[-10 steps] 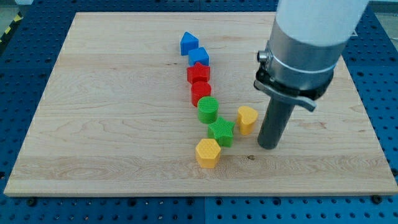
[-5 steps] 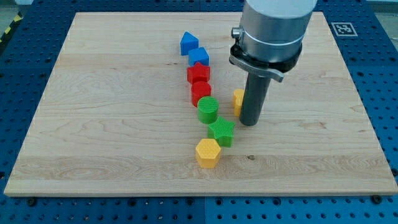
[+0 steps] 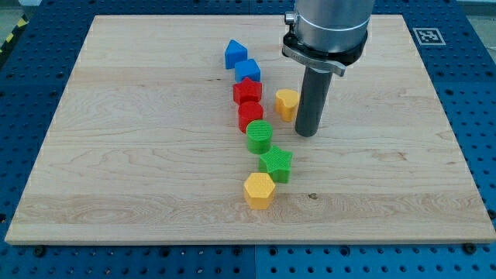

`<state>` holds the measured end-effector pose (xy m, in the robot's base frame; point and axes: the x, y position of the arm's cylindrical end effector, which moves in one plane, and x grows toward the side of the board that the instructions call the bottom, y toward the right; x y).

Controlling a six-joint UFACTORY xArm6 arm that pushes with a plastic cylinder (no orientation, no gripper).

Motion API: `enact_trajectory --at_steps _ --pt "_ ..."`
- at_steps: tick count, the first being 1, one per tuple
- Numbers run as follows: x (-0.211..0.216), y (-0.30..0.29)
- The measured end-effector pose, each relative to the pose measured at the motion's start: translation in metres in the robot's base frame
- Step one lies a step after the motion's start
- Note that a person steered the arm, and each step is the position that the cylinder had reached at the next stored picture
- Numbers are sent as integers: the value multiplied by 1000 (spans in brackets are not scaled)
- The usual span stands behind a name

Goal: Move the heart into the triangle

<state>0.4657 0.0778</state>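
The yellow heart (image 3: 287, 104) lies on the wooden board, just right of the column of blocks. My tip (image 3: 307, 133) stands right beside the heart, at its right and slightly lower side, touching or nearly touching it. Two blue blocks sit at the top of the column. The upper one (image 3: 236, 54) has a pointed top and looks like the triangle. The lower blue block (image 3: 248, 71) looks like a cube. The heart is a short way below and to the right of them, apart from both.
Below the blue blocks, the column runs down through a red star (image 3: 247, 91), a red block (image 3: 250, 115), a green round block (image 3: 260, 136), a green star (image 3: 276, 163) and a yellow hexagon (image 3: 259, 190). The arm's grey body (image 3: 329, 23) hangs over the board's top right.
My tip has moved up and to the left, pushing the yellow heart from beside the green star up to beside the red blocks.
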Motion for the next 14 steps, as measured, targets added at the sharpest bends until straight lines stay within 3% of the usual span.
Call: enact_trajectory --at_steps 5,7,9,12,14 --pt "-108 -19" --pt "-72 -17" --pt "-105 -37" --pt "-93 -36" --pt "-116 -42"
